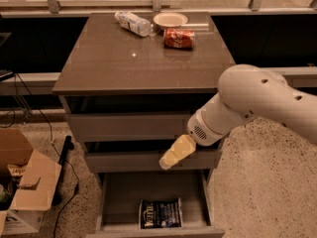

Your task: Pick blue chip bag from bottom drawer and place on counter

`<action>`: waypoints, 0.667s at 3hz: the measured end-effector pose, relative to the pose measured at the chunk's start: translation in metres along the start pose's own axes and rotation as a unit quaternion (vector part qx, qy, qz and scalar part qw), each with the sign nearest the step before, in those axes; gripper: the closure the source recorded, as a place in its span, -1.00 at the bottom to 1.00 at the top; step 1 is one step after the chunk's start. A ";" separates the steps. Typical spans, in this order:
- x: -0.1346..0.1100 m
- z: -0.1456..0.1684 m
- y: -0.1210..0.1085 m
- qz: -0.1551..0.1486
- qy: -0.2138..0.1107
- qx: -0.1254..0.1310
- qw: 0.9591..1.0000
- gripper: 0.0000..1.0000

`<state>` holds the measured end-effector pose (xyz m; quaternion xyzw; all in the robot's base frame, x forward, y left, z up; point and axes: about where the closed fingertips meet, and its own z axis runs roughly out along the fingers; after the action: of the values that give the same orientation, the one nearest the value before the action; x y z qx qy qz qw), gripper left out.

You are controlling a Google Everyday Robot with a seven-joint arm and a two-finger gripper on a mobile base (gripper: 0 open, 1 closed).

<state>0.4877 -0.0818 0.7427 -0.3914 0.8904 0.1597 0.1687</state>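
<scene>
The blue chip bag (159, 213) lies flat in the open bottom drawer (116, 202), near its front edge. The counter (124, 58) is the glossy grey-brown top of the cabinet. My gripper (171, 156) is the cream-coloured tip of the white arm, which comes in from the right. It hangs in front of the middle drawer, above the bag and apart from it. It holds nothing.
A clear plastic bottle (132, 23), a white bowl (170, 20) and a red soda can (179, 38) lie at the back of the counter. An open cardboard box (22, 187) and a black cable (63, 152) are on the floor to the left.
</scene>
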 end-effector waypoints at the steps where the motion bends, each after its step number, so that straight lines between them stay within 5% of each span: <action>1: 0.012 0.055 -0.019 0.045 -0.004 -0.005 0.999 -1.00; 2: 0.031 0.115 -0.038 0.100 -0.014 -0.021 0.995 -1.00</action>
<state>0.5169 -0.0782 0.6212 -0.3018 0.9191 0.2000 0.1557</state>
